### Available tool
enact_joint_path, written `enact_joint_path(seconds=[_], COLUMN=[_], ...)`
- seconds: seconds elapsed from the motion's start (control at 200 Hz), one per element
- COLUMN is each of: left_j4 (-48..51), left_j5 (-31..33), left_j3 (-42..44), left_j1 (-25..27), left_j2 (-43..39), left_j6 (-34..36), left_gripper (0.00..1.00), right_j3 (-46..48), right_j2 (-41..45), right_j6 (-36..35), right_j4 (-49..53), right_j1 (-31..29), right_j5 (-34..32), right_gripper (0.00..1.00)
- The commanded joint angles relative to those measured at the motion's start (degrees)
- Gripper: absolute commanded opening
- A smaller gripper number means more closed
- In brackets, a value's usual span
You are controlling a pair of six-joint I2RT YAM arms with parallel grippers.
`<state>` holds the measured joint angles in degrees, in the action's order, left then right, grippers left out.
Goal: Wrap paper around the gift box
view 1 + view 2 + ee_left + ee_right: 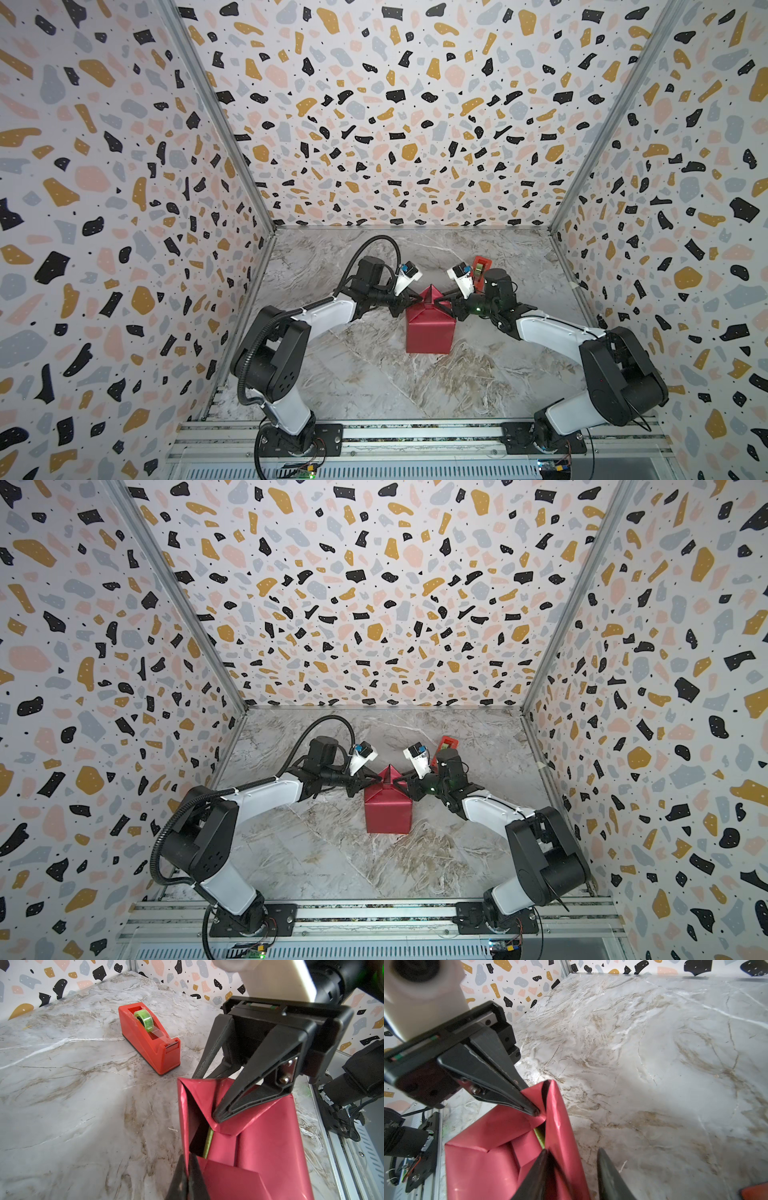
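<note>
End flaps: crimson paper sheet [428,332] cloaks olive-green cardboard gift box [208,1142]. Your left gripper [535,1113] pinches paper; right gripper [205,1097] gapes astride a flap. Likely next: crease.

Three walls [415,104] closed in the space, covered in a white terrazzo pattern with black, mustard, pink and grey-blue flecks. Bare metal posts [220,120] ran up the two back corners. The tabletop [353,382] had a grey-white marble look with brown veins. A slotted metal rail [415,434] crossed its near edge. Light fell evenly, with soft shadows.
</note>
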<state>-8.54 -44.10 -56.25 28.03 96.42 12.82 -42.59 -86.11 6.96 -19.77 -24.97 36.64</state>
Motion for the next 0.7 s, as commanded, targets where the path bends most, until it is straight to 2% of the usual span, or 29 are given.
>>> enact_joint_path(seconds=[0.0, 0.385, 0.696], left_j4=[-0.5, -2.7, -3.7], left_j5=[-0.9, 0.6, 0.4], left_j3=[0.4, 2.4, 3.3], left_j1=[0.1, 0.1, 0.3], left_j2=[-1.8, -4.0, -4.2], left_j6=[-0.1, -2.1, -2.0], left_gripper=[0.00, 0.00, 0.01], right_j3=[-1.9, -1.5, -1.7], right_j2=[-0.2, 0.4, 0.7], right_j6=[-2.1, -3.8, -5.7], right_j4=[-0.9, -2.4, -2.5], right_j1=[0.0, 0.1, 0.5], right_j5=[3.7, 6.0, 8.5], right_gripper=[0.29, 0.00, 0.00])
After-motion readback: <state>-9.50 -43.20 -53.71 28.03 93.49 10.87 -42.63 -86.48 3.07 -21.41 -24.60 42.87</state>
